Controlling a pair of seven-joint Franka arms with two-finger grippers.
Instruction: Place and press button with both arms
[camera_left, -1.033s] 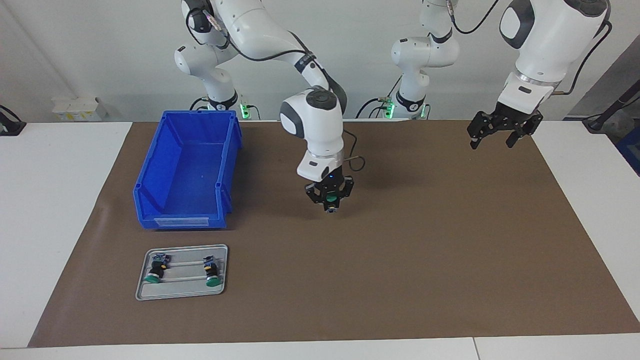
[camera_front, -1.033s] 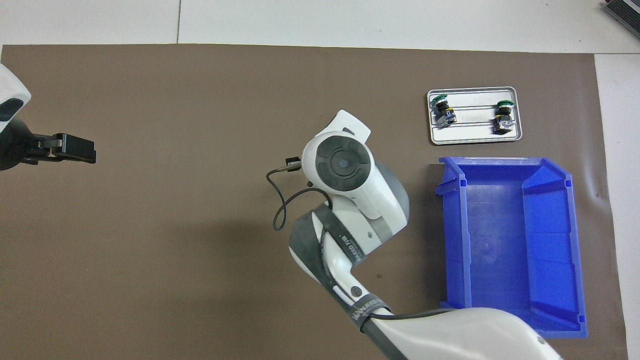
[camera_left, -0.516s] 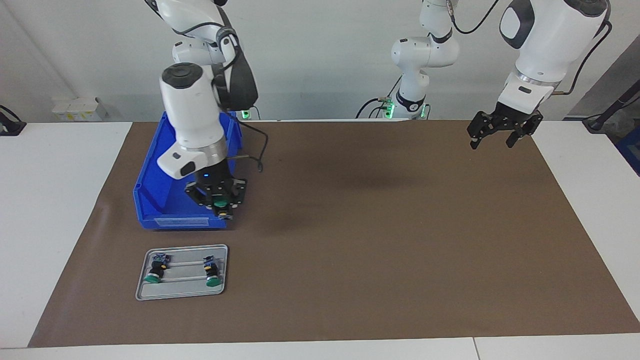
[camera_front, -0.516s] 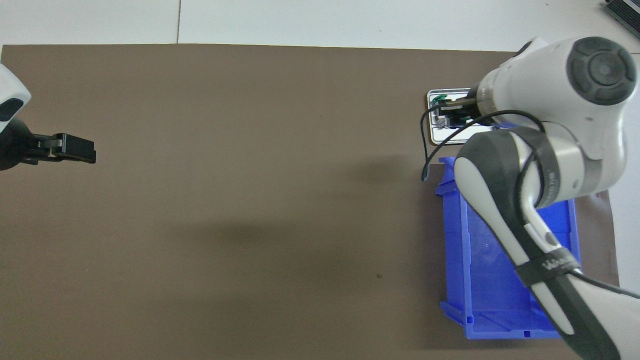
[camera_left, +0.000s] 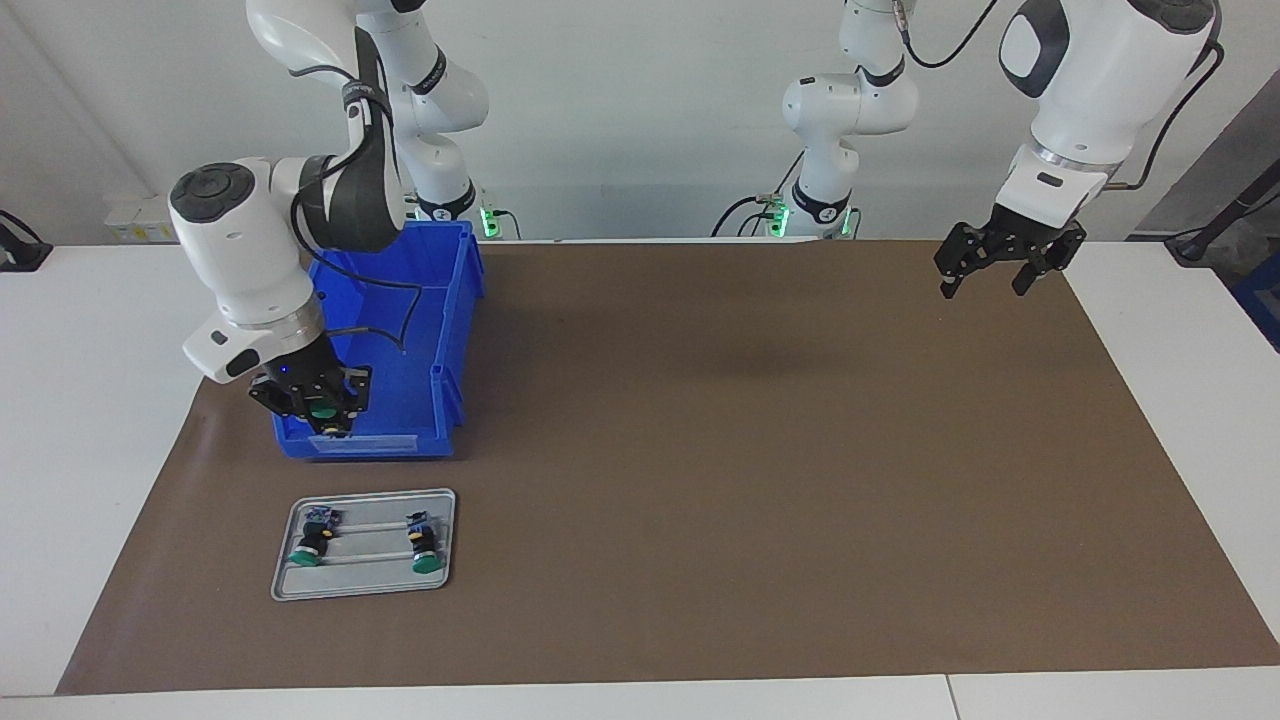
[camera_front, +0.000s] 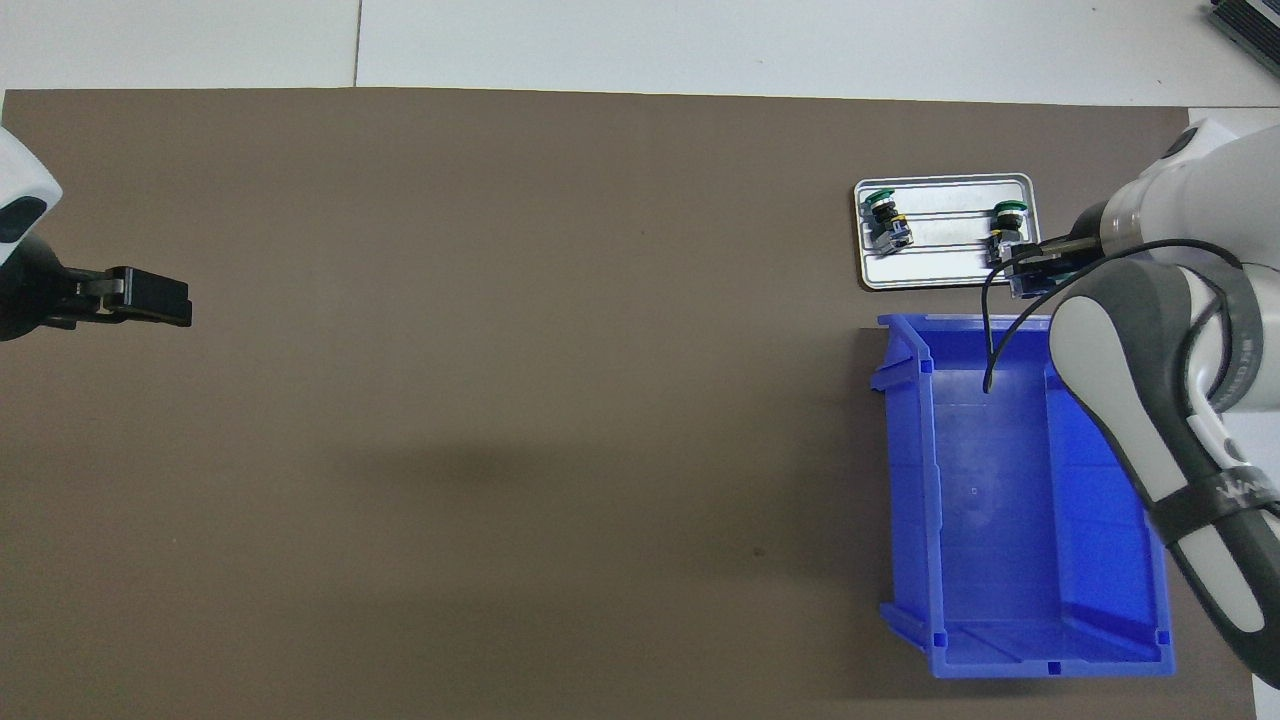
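1. Swinging from mid-counter toward its own end, the right tool (camera_left: 322, 412) now hangs over the blue bin's (camera_left: 455, 330) end farthest from the robots, pinching the button (camera_left: 323, 411); the left tool (camera_left: 1000, 262) has stayed put.
2. Facing view: only the button's green cap peeks between the black links, with its base poking out below. The left tool waits spread over the brown mat (camera_left: 760, 480), near the left arm's end.
3. Two more buttons (camera_left: 310, 540) lie on the grey tray (camera_left: 365, 592), farther from the robots than the bin.
4. Overhead view: the right arm (camera_front: 1150, 330) partly hides the held button; the left tool (camera_front: 150, 297) is cut off at the edge.
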